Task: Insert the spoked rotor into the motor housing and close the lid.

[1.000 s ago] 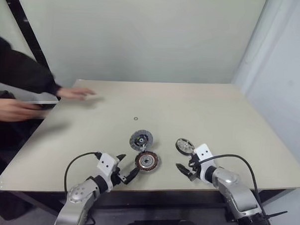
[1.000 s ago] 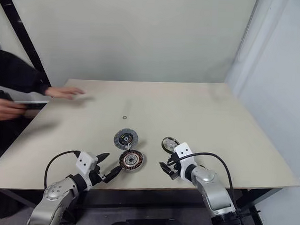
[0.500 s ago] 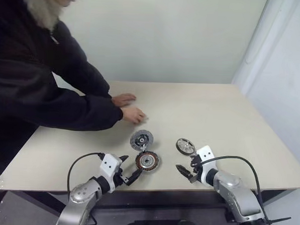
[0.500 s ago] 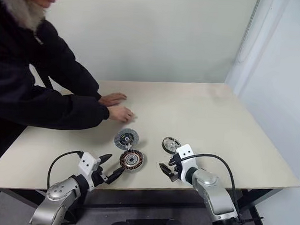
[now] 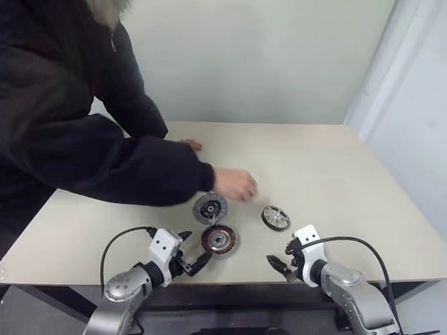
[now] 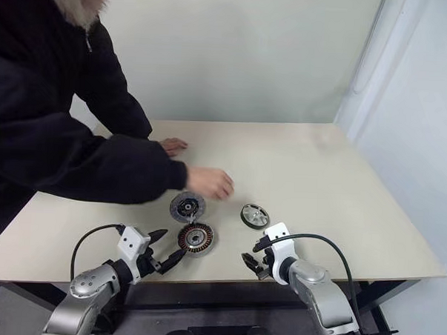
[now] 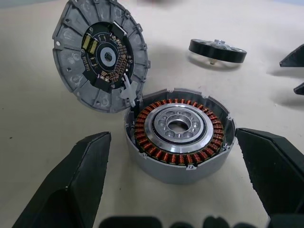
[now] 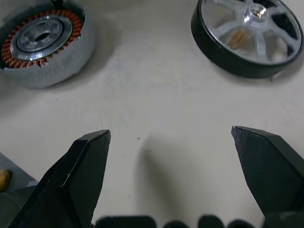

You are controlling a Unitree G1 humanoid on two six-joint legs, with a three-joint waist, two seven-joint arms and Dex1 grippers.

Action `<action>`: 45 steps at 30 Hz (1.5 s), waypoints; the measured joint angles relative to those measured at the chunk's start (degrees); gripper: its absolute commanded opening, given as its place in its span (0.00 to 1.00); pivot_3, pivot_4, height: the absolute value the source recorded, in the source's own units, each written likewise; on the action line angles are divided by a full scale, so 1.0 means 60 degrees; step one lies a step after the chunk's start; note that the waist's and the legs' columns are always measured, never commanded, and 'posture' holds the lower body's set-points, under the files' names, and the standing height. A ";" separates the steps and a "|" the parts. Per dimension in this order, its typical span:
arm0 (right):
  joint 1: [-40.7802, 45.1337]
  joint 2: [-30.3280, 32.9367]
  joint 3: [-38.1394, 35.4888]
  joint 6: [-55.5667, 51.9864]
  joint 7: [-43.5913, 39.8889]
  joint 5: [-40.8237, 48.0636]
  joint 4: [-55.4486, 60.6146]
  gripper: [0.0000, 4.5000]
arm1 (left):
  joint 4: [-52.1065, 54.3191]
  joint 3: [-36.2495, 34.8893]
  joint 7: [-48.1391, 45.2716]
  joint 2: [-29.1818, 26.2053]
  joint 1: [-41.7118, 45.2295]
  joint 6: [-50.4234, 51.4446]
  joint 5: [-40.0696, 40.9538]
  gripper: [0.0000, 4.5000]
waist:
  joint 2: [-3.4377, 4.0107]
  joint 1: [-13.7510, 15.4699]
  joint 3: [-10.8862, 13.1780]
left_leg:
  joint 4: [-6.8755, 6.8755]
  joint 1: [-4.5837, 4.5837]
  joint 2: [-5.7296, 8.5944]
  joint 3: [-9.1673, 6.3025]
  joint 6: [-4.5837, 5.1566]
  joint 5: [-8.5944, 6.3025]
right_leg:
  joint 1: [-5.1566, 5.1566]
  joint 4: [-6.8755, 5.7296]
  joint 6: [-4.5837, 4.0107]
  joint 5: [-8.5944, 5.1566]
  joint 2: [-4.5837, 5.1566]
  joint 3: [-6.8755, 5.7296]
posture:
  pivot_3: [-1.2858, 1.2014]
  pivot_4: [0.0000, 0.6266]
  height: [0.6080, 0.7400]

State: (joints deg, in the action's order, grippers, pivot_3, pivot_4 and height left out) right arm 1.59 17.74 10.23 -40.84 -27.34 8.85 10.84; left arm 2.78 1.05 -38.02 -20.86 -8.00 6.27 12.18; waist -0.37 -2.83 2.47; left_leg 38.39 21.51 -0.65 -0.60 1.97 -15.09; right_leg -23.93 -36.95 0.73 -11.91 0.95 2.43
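The motor housing (image 7: 180,133), with a ring of copper windings, sits near the table's front edge. The lid (image 7: 99,59), a grey disc, stands tilted open at the housing's rim. The spoked rotor (image 5: 275,218) lies flat to the right of both, silver spokes in a dark rim (image 8: 247,35). My left gripper (image 5: 192,251) is open just in front of the housing, a finger on either side, touching nothing. My right gripper (image 5: 281,257) is open over bare table, short of the rotor. A person's hand (image 5: 234,184) hovers just behind the lid.
The person in a dark coat leans over the table (image 5: 342,180) from the left, one sleeve (image 5: 134,171) reaching across to the middle. Their other hand (image 5: 189,144) rests farther back. A wall stands behind the table.
The person has leaned in over the table and their hand has moved right, to just behind the lid. My right gripper has drawn back from the rotor towards the front edge. The left gripper kept still.
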 measured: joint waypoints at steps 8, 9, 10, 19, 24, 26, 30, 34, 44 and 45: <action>-0.0033 0.0382 0.0171 0.0201 -0.0019 -0.0199 0.0009 0.99 | 0.0000 0.0011 -0.0011 -0.0035 0.0069 0.0028 0.0000 1.00 | 0.0000 0.0000 0.0000 | 0.0000 0.0001 0.0000 0.0000 0.0000 0.0000 | 0.0000 0.0001 0.0000 0.0000 0.0000 -0.0001 | 0.52 0.00 1.00; -0.0045 0.0382 0.0192 0.0219 -0.0017 -0.0203 0.0009 0.99 | 0.0000 0.0014 -0.0014 -0.0036 0.0071 0.0037 0.0000 1.00 | 0.0000 0.0000 0.0000 | -0.0001 0.0001 0.0000 0.0000 0.0000 0.0000 | 0.0000 0.0001 0.0000 0.0000 -0.0001 -0.0002 | 0.52 0.00 1.00; -0.0063 0.0382 0.0211 0.0229 -0.0013 -0.0216 0.0009 0.99 | 0.0000 0.0020 -0.0017 -0.0038 0.0072 0.0045 0.0000 1.00 | 0.0000 0.0000 0.0000 | -0.0001 0.0001 0.0000 -0.0001 0.0000 0.0000 | 0.0000 0.0001 0.0000 0.0000 -0.0001 -0.0002 | 0.52 0.00 1.00; -0.0081 0.0292 0.0260 0.0548 0.0189 -0.0380 -0.0207 0.99 | 0.0000 0.0041 -0.0059 -0.0136 0.0085 0.0099 0.0001 1.00 | 0.0000 0.0000 0.0000 | -0.0001 0.0001 -0.0001 0.0000 0.0000 0.0000 | -0.0002 0.0001 0.0000 -0.0001 0.0000 -0.0001 | 0.52 0.00 1.00; -0.0017 0.0182 0.0264 0.0715 0.0280 -0.0384 -0.0539 0.99 | 0.0000 0.0041 -0.0063 -0.0138 0.0115 0.0104 0.0001 1.00 | 0.0000 0.0000 0.0000 | -0.0001 0.0002 0.0000 0.0001 0.0000 0.0000 | -0.0002 0.0001 0.0000 -0.0001 0.0000 0.0000 | 0.52 0.00 1.00; 0.0001 0.0154 0.0263 0.0788 0.0346 -0.0384 -0.0628 0.99 | 0.0000 0.0041 -0.0064 -0.0141 0.0115 0.0108 0.0001 1.00 | -0.0001 0.0000 0.0000 | -0.0001 0.0002 0.0000 0.0001 0.0000 0.0000 | -0.0002 0.0001 0.0000 -0.0001 0.0000 0.0001 | 0.52 0.00 1.00; 0.0054 0.0004 0.0267 0.0893 0.0373 -0.0384 -0.0877 0.99 | 0.0000 0.0040 -0.0065 -0.0146 0.0119 0.0114 0.0001 1.00 | 0.0000 0.0000 0.0000 | -0.0001 0.0002 -0.0001 0.0000 0.0000 0.0000 | -0.0002 0.0001 0.0000 0.0000 0.0000 0.0000 | 0.52 0.00 1.00; 0.0077 -0.0078 0.0266 0.1003 0.0391 -0.0382 -0.0977 0.99 | 0.0000 0.0040 -0.0065 -0.0155 0.0125 0.0117 0.0002 1.00 | 0.0000 -0.0001 0.0000 | -0.0001 0.0002 -0.0001 0.0000 0.0000 0.0000 | -0.0002 0.0001 0.0000 0.0000 0.0000 0.0000 | 0.52 0.00 1.00; 0.0474 -0.0552 0.0278 0.1755 0.0627 -0.0398 -0.1926 0.99 | 0.0000 0.0039 -0.0073 -0.0221 0.0211 0.0139 0.0004 1.00 | 0.0000 -0.0002 0.0000 | -0.0004 0.0002 -0.0001 0.0000 0.0000 0.0000 | -0.0002 0.0001 0.0000 0.0000 -0.0001 0.0000 | 0.52 0.00 1.00; 0.0479 -0.0561 0.0289 0.1832 0.0632 -0.0429 -0.2024 0.99 | 0.0000 0.0039 -0.0074 -0.0221 0.0217 0.0140 0.0004 1.00 | 0.0000 0.0000 0.0000 | -0.0004 0.0003 0.0000 0.0000 0.0000 0.0000 | -0.0003 0.0001 0.0000 0.0000 -0.0001 0.0000 | 0.52 0.00 1.00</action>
State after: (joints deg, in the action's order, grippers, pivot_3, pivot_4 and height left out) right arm 4.46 14.38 11.96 -29.85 -23.55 6.27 -1.31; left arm 2.78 1.29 -38.46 -22.19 -6.70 7.10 12.20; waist -0.37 -2.83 2.48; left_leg 38.36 21.53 -0.65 -0.60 1.98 -15.09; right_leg -23.95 -36.94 0.73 -11.91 0.94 2.43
